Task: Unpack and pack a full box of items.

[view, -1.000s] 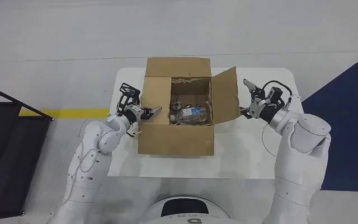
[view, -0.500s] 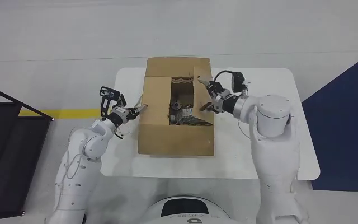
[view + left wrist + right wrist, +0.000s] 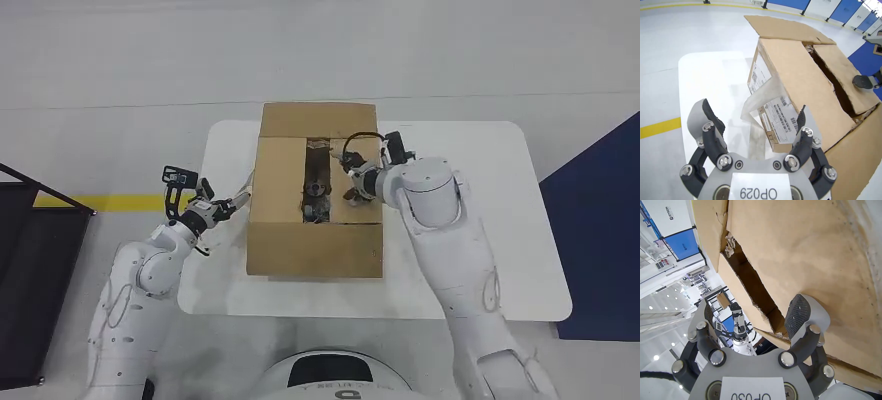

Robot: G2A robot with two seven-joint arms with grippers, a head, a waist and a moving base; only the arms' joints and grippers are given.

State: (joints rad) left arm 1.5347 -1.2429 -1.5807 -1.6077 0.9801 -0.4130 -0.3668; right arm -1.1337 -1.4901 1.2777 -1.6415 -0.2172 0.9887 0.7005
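Note:
The cardboard box stands mid-table with its two top flaps folded down almost flat. A narrow gap between them shows several dark and silvery items inside. My right gripper is open over the right flap, with one finger pad resting on the cardboard beside the gap. My left gripper is open and holds nothing, just off the box's left side. In the left wrist view, the left gripper faces the labelled side wall, where a clear label pouch peels away.
The white table has bare surface to the right and in front of the box. A black frame stands on the floor at the left, past a yellow floor line. A blue panel lies off the right edge.
My right arm swung in from the box's right side and folded the raised right flap down over the opening. My left gripper drew back leftward off the left flap.

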